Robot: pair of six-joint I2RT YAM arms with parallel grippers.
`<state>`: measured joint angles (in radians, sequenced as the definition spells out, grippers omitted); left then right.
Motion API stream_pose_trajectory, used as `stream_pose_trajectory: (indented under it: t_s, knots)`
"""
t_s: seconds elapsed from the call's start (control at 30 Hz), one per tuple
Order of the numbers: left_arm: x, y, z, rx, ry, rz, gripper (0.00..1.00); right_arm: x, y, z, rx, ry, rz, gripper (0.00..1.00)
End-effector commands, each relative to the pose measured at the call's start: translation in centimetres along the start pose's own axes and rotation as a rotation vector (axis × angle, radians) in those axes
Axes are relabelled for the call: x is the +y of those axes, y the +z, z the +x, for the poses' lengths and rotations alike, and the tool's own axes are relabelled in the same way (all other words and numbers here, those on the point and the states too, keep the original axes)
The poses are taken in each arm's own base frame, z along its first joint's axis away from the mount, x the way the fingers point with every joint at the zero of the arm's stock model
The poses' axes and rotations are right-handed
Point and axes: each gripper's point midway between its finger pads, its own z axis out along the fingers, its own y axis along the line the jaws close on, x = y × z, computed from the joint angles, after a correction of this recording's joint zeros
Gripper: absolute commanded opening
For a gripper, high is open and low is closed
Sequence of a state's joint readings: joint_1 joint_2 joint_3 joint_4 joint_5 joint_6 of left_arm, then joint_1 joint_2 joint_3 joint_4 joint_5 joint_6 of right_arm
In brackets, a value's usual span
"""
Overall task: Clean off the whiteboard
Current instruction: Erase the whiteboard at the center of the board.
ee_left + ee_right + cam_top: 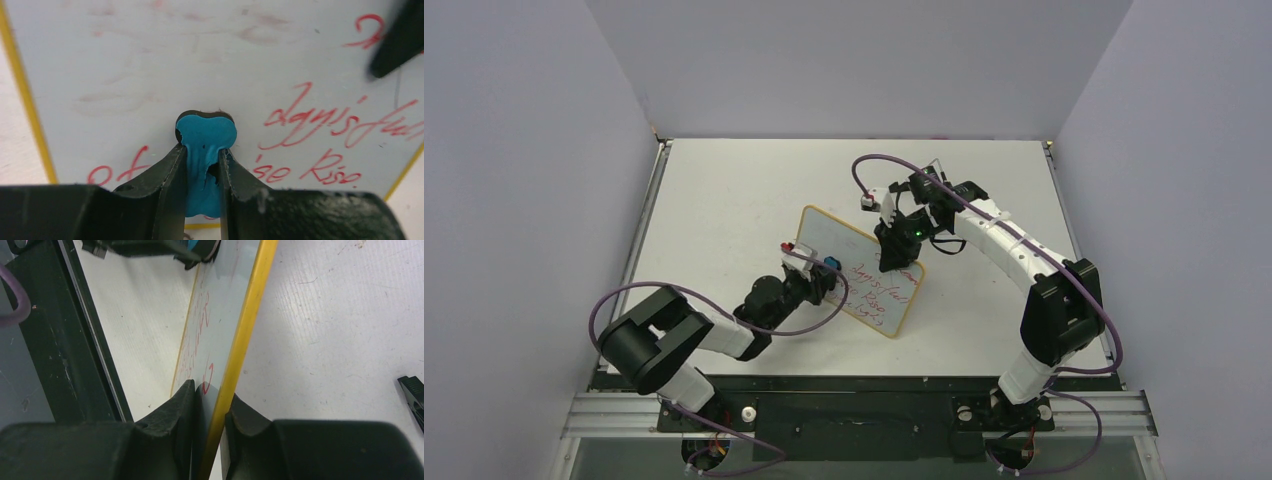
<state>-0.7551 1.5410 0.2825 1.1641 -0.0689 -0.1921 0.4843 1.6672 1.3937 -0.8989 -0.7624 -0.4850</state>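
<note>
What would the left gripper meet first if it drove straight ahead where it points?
The whiteboard: the blue eraser clamped in the left gripper sits against its face or nearly so, left of the red writing. Contact depth unclear.

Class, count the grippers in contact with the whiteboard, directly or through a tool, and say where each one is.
2. The left gripper holds the eraser against the whiteboard, on its written face; the right gripper clamps its frame edge. None looks hidden.
</note>
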Motion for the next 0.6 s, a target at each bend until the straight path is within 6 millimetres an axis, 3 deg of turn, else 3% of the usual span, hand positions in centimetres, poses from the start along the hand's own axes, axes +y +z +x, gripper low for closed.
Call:
stream_pose_trajectory:
  t_s: [0.0, 0.13, 0.23, 0.4, 0.57]
  knots:
    - [3.3, 0.2, -1.5, -0.025, -0.053, -0.091, 0.00, 0.6, 1.4, 3.4, 0.136, -0.029, -0.034, 0.00]
    - [3.9, 0.3, -2.8, -0.036, -0.038, -0.104, 0.00, 0.7, 1.4, 3.3, 0.136, -0.031, -0.033, 0.00]
    - [3.3, 0.3, -2.9, -0.030, -0.021, -0.072, 0.00, 0.7, 1.4, 3.3, 0.135, -0.031, -0.035, 0.00]
    - [-0.3, 0.4, -1.0, 0.019, 0.039, 0.019, 0.00, 0.7, 1.5, 3.3, 0.137, -0.030, -0.034, 0.00]
    - [-1.1, -0.1, 1.4, 0.055, 0.034, 0.021, 0.00, 0.7, 1.5, 3.3, 0.137, -0.031, -0.034, 0.00]
